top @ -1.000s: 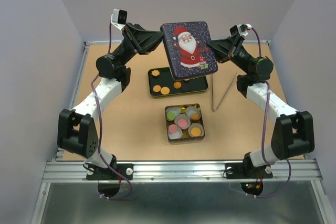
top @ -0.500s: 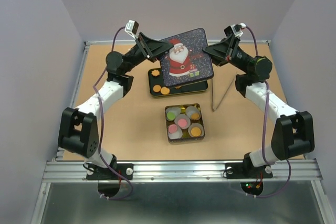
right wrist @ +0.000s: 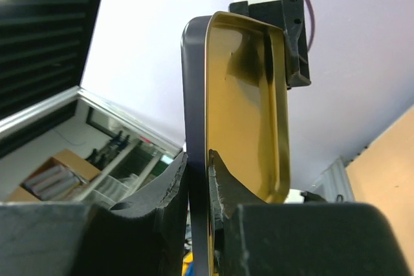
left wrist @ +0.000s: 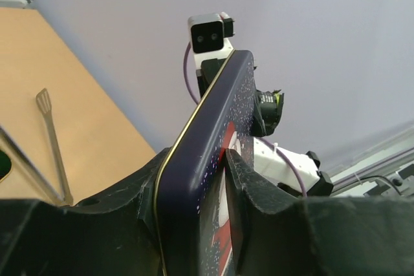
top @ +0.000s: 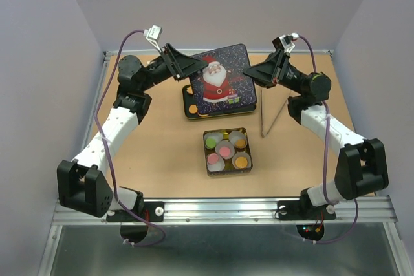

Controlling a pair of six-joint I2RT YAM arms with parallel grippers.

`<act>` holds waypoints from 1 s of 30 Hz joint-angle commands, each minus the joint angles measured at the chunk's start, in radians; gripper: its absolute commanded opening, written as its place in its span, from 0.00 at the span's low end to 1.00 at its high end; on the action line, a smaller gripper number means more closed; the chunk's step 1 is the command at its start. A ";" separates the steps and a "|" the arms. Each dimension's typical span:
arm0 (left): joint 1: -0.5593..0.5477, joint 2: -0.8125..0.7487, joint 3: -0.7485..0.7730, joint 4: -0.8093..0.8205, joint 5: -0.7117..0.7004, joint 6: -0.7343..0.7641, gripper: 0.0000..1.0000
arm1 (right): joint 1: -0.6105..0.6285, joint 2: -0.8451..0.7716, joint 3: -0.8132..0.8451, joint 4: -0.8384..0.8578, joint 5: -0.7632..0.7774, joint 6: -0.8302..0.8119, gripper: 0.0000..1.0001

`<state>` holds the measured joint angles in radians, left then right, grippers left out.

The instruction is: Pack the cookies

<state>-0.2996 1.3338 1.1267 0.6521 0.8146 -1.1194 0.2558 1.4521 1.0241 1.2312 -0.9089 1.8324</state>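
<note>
Two claws, one lid: I hold the Santa lid (top: 220, 82) tilted over the far tray (top: 194, 116). The right claw (top: 254, 72) is pinched on the lid's rim. The left claw (top: 189, 69) has the opposite edge between its fingers, but I cannot tell whether it grips. If that side lets go, I judge the lid could swing from one thin pinch and drop onto the tray. The cookies (top: 225, 151) sit in paper cups (top: 218, 164) in the open tin (top: 226, 171) at mid-bench (top: 155, 153), well apart from both claws. A few more lie on the tray under the lid.
</note>
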 commanded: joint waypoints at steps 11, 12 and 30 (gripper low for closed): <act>0.163 -0.062 -0.034 -0.370 -0.083 0.352 0.49 | -0.009 -0.107 -0.078 0.114 0.042 -0.133 0.01; 0.166 -0.061 -0.045 -0.370 -0.078 0.355 0.51 | -0.009 -0.102 -0.072 0.114 0.047 -0.127 0.00; 0.261 -0.077 -0.148 -0.371 -0.025 0.409 0.64 | -0.009 -0.090 -0.324 0.080 0.093 -0.119 0.00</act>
<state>-0.0723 1.3113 0.9764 0.2790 0.7753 -0.7643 0.2481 1.3914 0.8146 1.2705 -0.8413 1.7164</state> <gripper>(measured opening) 0.641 0.198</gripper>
